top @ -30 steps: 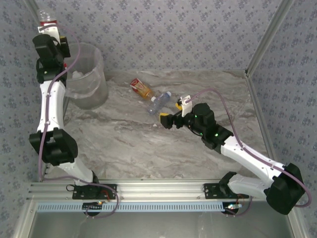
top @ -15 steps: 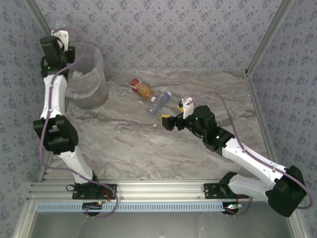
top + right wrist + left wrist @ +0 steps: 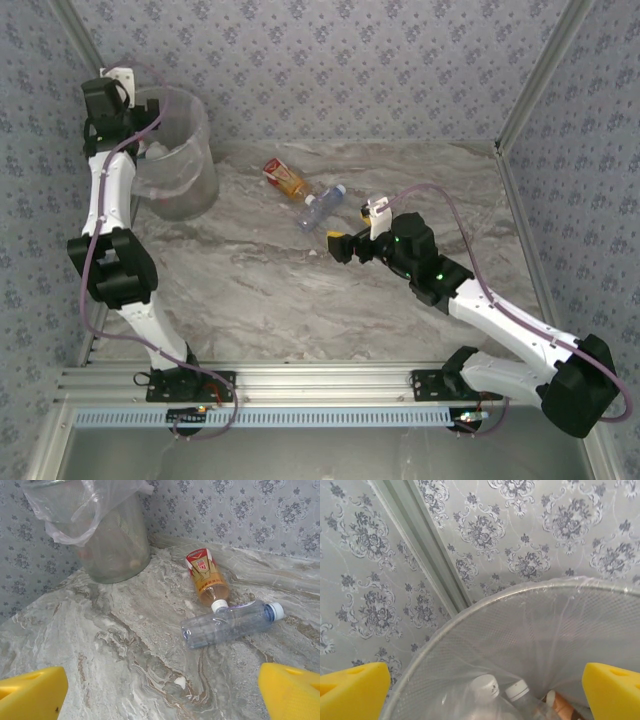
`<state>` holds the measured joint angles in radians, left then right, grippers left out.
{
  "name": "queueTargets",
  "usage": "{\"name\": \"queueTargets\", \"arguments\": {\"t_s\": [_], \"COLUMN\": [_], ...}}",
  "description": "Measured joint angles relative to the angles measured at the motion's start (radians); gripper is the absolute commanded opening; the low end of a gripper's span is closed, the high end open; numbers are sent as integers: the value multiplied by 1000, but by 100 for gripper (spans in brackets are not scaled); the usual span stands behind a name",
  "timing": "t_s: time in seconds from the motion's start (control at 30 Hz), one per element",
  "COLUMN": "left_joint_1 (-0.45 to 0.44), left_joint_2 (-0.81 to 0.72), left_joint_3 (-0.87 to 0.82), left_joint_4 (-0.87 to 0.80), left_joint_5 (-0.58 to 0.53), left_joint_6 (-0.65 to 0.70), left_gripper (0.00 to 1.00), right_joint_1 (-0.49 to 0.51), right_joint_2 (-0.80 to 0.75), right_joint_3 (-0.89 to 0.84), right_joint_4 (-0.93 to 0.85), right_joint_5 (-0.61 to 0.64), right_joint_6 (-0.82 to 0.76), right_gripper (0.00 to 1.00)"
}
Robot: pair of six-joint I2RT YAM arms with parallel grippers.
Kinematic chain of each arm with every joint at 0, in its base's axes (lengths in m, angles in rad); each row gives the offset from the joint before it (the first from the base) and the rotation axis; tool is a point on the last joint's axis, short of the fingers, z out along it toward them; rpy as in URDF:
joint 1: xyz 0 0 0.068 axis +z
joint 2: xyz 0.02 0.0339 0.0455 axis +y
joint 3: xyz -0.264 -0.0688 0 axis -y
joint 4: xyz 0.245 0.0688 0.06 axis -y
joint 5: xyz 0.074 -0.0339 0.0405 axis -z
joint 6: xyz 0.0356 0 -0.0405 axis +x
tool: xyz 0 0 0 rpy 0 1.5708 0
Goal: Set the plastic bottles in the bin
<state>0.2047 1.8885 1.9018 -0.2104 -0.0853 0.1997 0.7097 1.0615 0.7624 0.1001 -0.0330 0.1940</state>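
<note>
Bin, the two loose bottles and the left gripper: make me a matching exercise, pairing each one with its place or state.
Things:
1. bin
2. red-label bottle
3. blue-cap bottle
4. left gripper

Places or states:
A. lying down, clear see-through body
B. open, over the bin's mouth
C. upright at the far left of the table
D. lying down, orange drink inside

Pairs: 1-C, 2-D, 3-A, 4-B.

I see mostly grey.
Damask grey walls (image 3: 350,60), marbled table (image 3: 260,290), whitish bin (image 3: 190,170), red-labelled amber bottle (image 3: 205,575), blue-capped clear bottle (image 3: 230,624), yellow pads (image 3: 30,692).
</note>
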Motion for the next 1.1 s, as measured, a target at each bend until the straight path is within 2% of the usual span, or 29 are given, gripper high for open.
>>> {"name": "queueTargets", "arguments": {"t_s": [0.17, 0.47, 0.63, 0.77, 0.93, 1.1], "left_joint_1": [-53, -255, -350, -422, -498, -567], "left_joint_2": [-23, -126, -212, -266, -275, -261], "left_joint_3": [23, 68, -47, -201, -346, -412], "left_joint_4": [-35, -138, -138, -128, -137, -168], "left_joint_5": [0, -2, -19, -37, -50, -48], "left_joint_6": [-126, -311, -368, -415, -460, -489], "left_gripper": [99, 99, 99, 99, 99, 99], "right_joint_1": [0, -3, -28, -44, -51, -66], "right_joint_2": [16, 75, 108, 151, 214, 294], "right_joint_3": [0, 0, 0, 0, 23, 95], "right_joint_4": [-7, -19, -42, -77, -138, -206], "right_joint_5": [43, 177, 245, 272, 283, 280], "right_joint_6": [16, 136, 264, 352, 441, 499], "right_gripper": [100, 100, 100, 100, 100, 100]}}
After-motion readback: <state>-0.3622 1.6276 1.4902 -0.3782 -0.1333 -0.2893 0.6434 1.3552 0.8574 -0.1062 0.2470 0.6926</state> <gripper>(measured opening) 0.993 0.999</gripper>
